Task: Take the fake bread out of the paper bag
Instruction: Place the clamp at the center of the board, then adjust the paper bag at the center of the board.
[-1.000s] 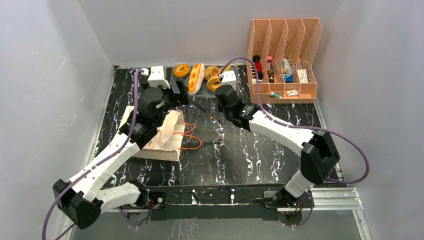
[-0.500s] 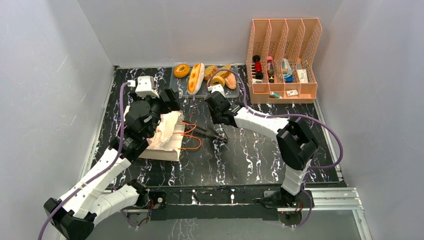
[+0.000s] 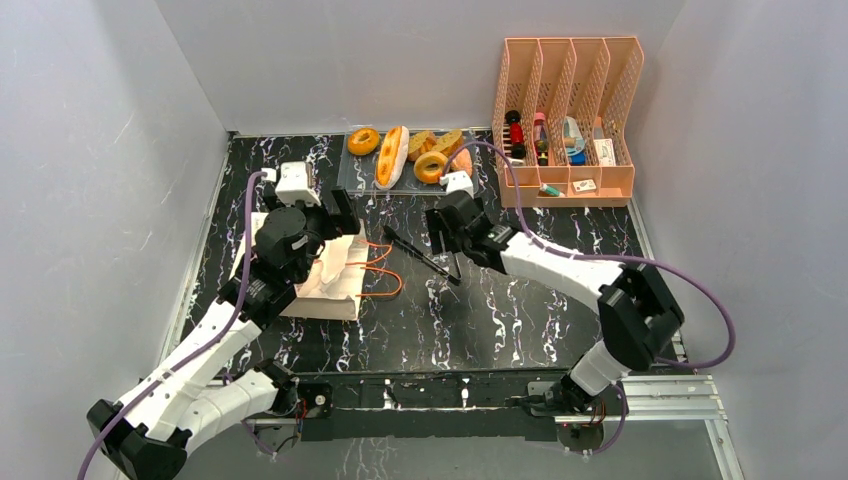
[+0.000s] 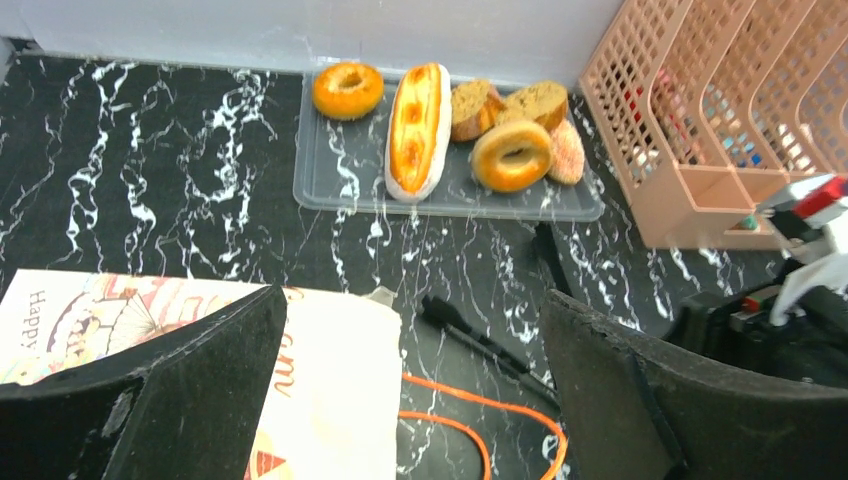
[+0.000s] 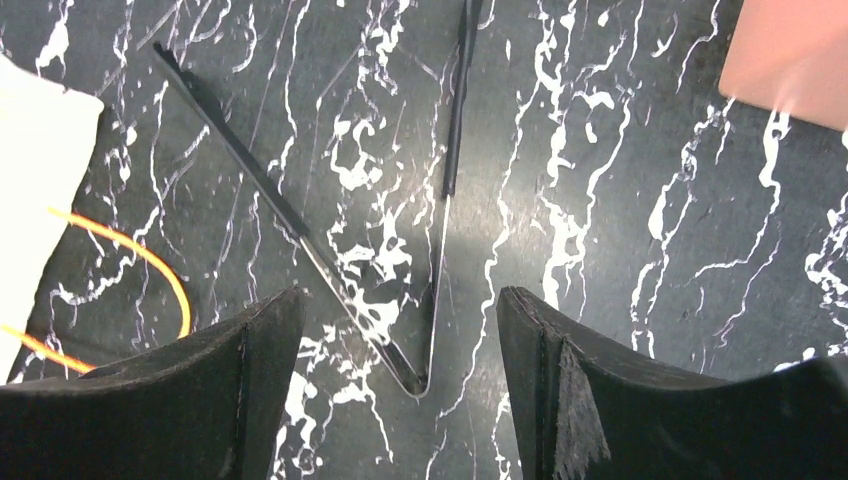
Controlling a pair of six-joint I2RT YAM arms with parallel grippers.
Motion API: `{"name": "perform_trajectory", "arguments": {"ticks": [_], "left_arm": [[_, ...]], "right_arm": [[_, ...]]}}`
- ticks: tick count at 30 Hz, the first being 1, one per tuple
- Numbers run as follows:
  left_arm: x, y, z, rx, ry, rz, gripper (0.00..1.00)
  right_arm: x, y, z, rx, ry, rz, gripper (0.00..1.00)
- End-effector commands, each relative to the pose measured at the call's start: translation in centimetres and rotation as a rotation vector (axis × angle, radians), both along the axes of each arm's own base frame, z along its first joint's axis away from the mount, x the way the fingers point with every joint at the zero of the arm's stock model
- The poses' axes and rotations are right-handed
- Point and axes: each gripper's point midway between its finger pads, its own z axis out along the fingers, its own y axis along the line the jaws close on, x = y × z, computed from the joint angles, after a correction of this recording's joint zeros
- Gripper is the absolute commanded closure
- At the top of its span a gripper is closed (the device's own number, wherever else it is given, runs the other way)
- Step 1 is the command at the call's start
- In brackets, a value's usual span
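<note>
Black marbled desk (image 3: pixel 520 310), from overhead: the right jaws have just released the tongs (image 3: pixel 420 256) at centre. Fake bread (image 3: pixel 398 155) fills the tray (image 3: pixel 362 172) at 12 o'clock, and the paper bag (image 3: pixel 335 280) lies at 9.

Left wrist: the left jaws gape empty over the bag.

Right wrist: the right jaws are parted and hold nothing. Unloading looks finished.

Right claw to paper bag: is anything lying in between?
Yes: black tongs lie open on the table right under the right claw, which is open and holds nothing. One tong arm stretches toward the paper bag, whose orange cord handles also lie on that side. Nothing else is in the way.
</note>
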Motion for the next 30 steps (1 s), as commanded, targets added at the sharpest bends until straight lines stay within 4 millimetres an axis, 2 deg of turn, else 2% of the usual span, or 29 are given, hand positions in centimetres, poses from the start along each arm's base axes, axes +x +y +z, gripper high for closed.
{"name": "perform_trajectory", "arguments": {"ticks": [1, 6, 10, 12, 14, 15, 21, 27, 28, 30], "left_arm": [[-1.1, 0.0, -2.1, 0.021, 0.071, -0.028, 0.02], [-1.9, 0.3, -4.8, 0.043, 0.155, -0.034, 0.02], [-2.5, 0.5, -6.2, 0.052, 0.194, -0.031, 0.02], [-2.6, 0.6, -6.3, 0.058, 0.194, -0.032, 0.02], [-2.7, 0.8, -6.2, 0.068, 0.189, -0.034, 0.02], [-2.8, 0.8, -6.2, 0.074, 0.191, -0.038, 0.02], [-3.5, 1.0, -7.1, 0.087, 0.221, -0.052, 0.02], [-4.1, 0.8, -7.1, 0.088, 0.204, -0.089, 0.02], [-4.2, 0.8, -7.2, 0.09, 0.204, -0.097, 0.02], [-4.4, 0.6, -7.3, 0.097, 0.207, -0.115, 0.02]], "right_arm": [[-1.0, 0.3, 0.0, 0.073, -0.057, 0.049, 0.31], [-1.4, 0.0, -2.1, 0.054, -0.06, 0.068, 0.3], [-1.2, 0.4, -3.7, 0.042, -0.055, 0.082, 0.29], [-1.2, 0.6, -4.3, 0.043, -0.056, 0.092, 0.27], [-1.2, 0.7, -5.0, 0.038, -0.055, 0.1, 0.17], [-1.1, 0.7, -5.3, 0.033, -0.055, 0.105, 0.16], [-0.6, 1.0, -7.1, 0.002, -0.052, 0.123, 0.15], [0.1, 1.8, -8.5, -0.01, -0.053, 0.143, 0.15], [0.2, 1.8, -9.4, -0.024, -0.042, 0.143, 0.15], [0.5, 1.9, -9.9, -0.035, -0.041, 0.144, 0.15]]}}
